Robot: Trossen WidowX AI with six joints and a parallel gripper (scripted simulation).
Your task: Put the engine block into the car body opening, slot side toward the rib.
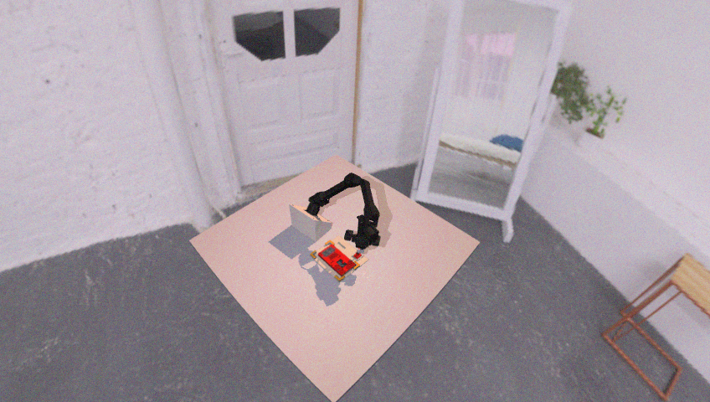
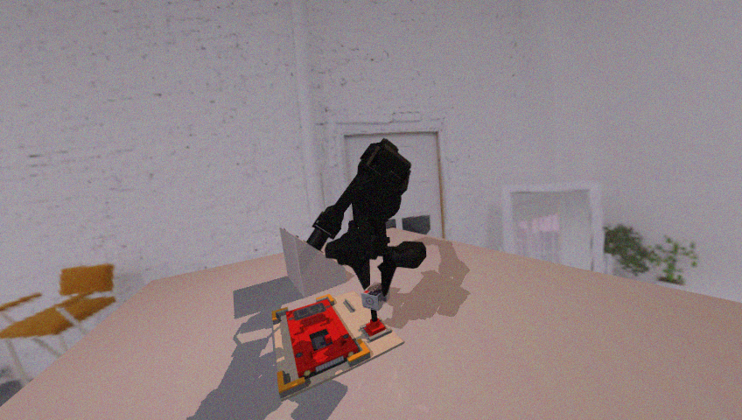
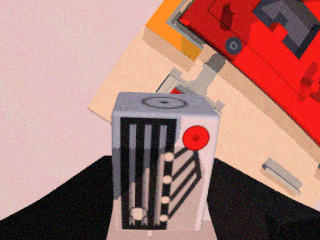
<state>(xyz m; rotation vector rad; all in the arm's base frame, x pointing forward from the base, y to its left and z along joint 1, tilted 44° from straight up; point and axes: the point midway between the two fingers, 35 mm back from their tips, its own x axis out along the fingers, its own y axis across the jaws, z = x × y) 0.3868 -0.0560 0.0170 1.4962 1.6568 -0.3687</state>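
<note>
My claw (image 2: 375, 283) (image 3: 160, 167) is clenched on the engine block (image 2: 371, 299) (image 3: 162, 165), gripped by opposite sides, presumably so its underside stays free for insertion; it hangs near the small red piece with a black post (image 2: 374, 327), beside the red car body (image 1: 336, 260) (image 2: 312, 325) (image 3: 280, 75), which the orange corners (image 1: 340, 278) (image 2: 291, 383) (image 3: 167, 22) probably locate. In the wrist view the block covers most of that piece, the car body is cut off, and I cannot make out slot or rib.
</note>
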